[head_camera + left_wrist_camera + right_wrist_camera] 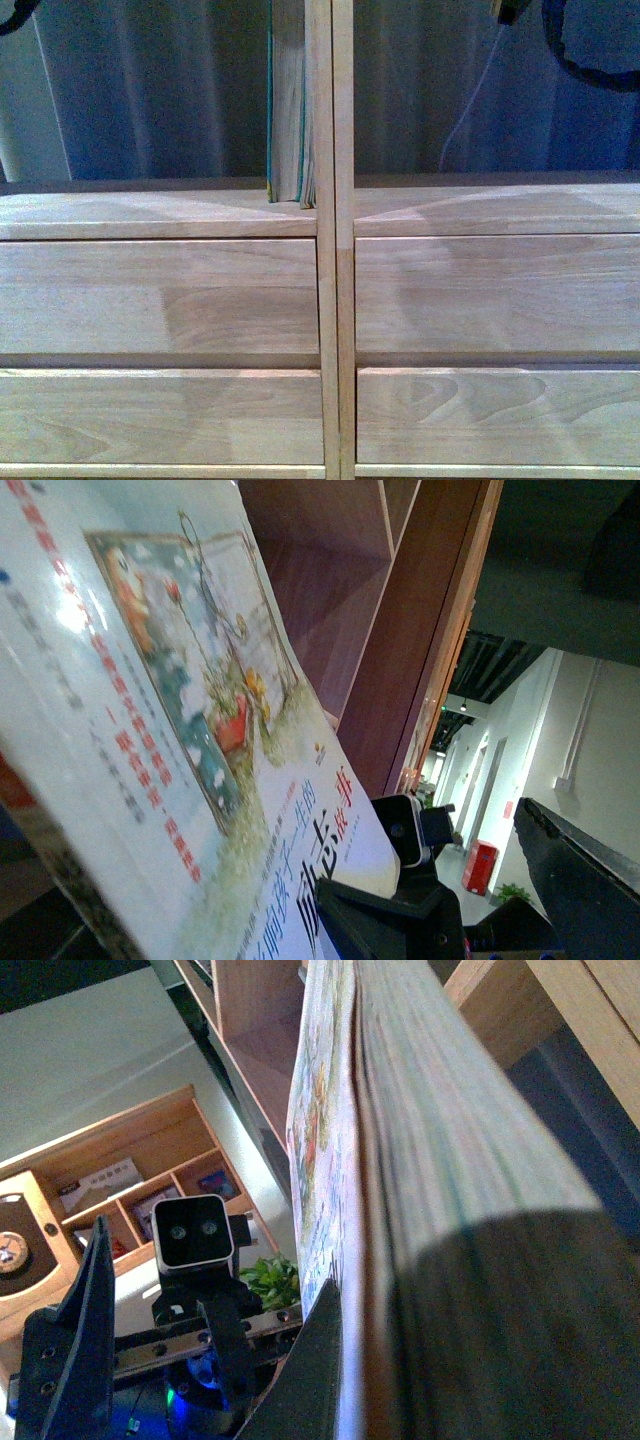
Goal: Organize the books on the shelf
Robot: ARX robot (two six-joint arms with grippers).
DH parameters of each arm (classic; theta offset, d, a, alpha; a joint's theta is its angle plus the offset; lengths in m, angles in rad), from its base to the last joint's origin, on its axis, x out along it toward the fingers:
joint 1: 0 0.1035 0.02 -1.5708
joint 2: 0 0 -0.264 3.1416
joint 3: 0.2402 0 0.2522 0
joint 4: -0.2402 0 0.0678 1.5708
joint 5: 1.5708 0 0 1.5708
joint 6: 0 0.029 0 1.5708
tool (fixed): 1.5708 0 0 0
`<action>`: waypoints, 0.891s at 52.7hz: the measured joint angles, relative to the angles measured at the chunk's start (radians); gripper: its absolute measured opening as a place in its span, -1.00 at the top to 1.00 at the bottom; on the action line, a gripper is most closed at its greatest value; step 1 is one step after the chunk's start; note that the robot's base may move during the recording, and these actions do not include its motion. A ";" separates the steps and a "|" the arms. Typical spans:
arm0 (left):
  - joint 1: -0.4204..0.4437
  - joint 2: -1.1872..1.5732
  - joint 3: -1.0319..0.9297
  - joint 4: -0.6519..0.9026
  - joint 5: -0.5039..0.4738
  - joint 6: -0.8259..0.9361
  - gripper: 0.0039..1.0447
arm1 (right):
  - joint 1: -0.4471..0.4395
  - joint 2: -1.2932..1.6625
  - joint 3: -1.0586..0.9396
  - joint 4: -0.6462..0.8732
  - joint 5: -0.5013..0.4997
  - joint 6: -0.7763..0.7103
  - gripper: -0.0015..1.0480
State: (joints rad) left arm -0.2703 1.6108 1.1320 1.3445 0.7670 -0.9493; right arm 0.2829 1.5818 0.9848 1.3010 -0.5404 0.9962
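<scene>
In the front view the books [290, 100] stand upright on the light-wood shelf [160, 215], pressed against the left side of its double central upright [333, 150]; teal covers and greyish page edges show. Neither gripper is clearly in that view. In the left wrist view the pale paperback [170, 710] with its illustrated cover lies right beside one finger [370, 920] of my open left gripper [440, 865], which holds nothing. In the right wrist view my right gripper [215, 1265] is open and empty, one finger [310, 1370] close against the illustrated cover [320, 1140] beside thick page edges [450, 1210].
Four plain drawer fronts [160, 300] lie below the shelf board, with a dark curtain behind. An orange-toned cabinet shows in the wrist views [400, 630] [110, 1200]. Each wrist view shows the other arm's camera [400, 830] [192, 1232]. A red bin [480, 865] stands far off.
</scene>
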 joint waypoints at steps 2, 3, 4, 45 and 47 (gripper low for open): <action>0.006 0.000 0.003 0.006 -0.001 -0.008 -0.87 | 0.000 0.002 -0.001 0.004 0.000 0.005 0.86; 0.009 0.000 0.004 0.009 -0.002 -0.011 -0.87 | 0.000 0.004 -0.003 0.007 0.000 0.007 0.86; 0.011 0.000 0.005 0.010 -0.004 -0.011 -0.87 | 0.000 0.005 -0.003 0.008 0.000 0.007 0.86; 0.030 0.013 -0.007 0.049 -0.082 -0.039 0.78 | 0.060 -0.021 -0.024 0.056 0.029 0.118 0.86; 0.029 0.012 -0.007 0.051 -0.084 -0.058 0.83 | 0.066 -0.021 -0.024 0.059 0.033 0.126 0.86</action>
State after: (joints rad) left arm -0.2409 1.6230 1.1248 1.3952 0.6827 -1.0069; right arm 0.3485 1.5604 0.9604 1.3598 -0.5076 1.1225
